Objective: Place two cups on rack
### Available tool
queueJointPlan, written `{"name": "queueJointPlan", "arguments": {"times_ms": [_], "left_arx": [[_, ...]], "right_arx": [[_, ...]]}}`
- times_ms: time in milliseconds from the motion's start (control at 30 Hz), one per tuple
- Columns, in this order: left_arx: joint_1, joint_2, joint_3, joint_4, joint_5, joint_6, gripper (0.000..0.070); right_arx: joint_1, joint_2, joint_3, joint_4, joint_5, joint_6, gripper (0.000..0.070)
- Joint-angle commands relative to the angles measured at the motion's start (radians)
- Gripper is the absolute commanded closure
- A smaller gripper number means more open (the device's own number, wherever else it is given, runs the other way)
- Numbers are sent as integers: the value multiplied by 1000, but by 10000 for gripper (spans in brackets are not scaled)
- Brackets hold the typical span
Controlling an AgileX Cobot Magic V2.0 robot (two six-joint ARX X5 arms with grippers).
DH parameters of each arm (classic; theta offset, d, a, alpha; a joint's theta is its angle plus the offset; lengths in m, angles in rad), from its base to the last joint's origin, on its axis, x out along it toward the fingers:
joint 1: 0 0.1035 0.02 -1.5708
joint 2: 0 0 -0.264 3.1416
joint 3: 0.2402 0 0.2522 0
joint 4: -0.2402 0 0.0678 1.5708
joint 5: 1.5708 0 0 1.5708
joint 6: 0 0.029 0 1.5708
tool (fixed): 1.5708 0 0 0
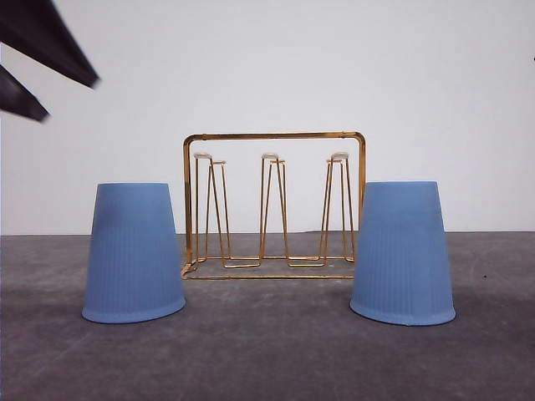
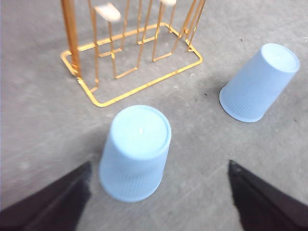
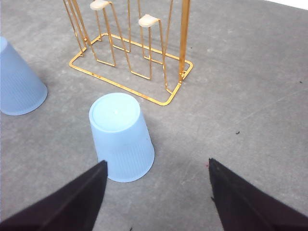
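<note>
Both cups stood upside down on the table (image 1: 267, 359): left cup (image 1: 134, 253) and right cup (image 1: 403, 253) flanked the rack (image 1: 274, 205), apart from it. Left gripper (image 2: 159, 202) and right gripper (image 3: 156, 197) hovered spread, empty.

Both cups, the left cup (image 1: 134, 255) and the right cup (image 1: 403, 255), are light blue with fine vertical ribbing. The rack (image 1: 274, 205) is shiny gold wire, its pegs (image 1: 269, 156) tipped white (cream-toned up close). The tabletop (image 1: 267, 351) is mottled dark grey, the wall (image 1: 334, 67) plain white.
</note>
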Motion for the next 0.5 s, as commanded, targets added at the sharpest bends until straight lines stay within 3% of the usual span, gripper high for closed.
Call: {"name": "queueJointPlan", "arguments": {"times_ms": [0,467], "left_arx": [[-11,47,17,26,-1,-24,103],[-95,363,17,275,-104,-7,62]], "right_arx": [[5,2,10,11,3,-4,272],[5,2,10,11,3,-4,272]]}}
